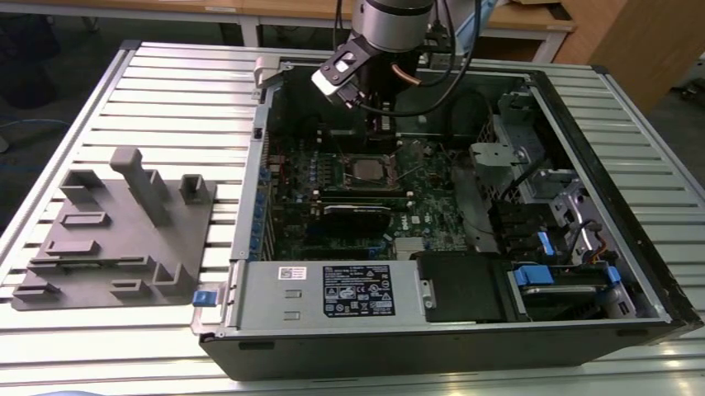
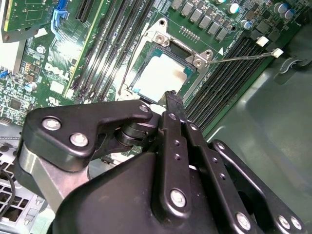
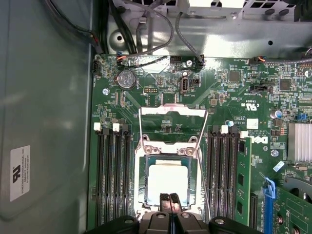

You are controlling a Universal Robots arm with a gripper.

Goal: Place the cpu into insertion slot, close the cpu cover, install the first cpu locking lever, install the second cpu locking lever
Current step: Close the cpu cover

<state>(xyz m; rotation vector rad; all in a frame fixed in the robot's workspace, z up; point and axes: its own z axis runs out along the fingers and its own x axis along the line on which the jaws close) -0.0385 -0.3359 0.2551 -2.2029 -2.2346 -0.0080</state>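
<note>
One hand at the cpu edge

Looks like a robotics lab or workshop, going by the exterior view: slatted aluminium worktable, opened desktop computer tower laid flat on it at centre, grey moulded parts fixture at 9 o'clock, industrial robot arm and wooden benches at 12 o'clock.

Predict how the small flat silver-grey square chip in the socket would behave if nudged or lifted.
Probably rigid: the small flat silver-grey square chip shows a flat metal face. Lying flat within the dark-rimmed socket, it should not roll or tip; a sideways nudge likely meets the rim. Its glare suggests a smooth, slippery surface.
</note>
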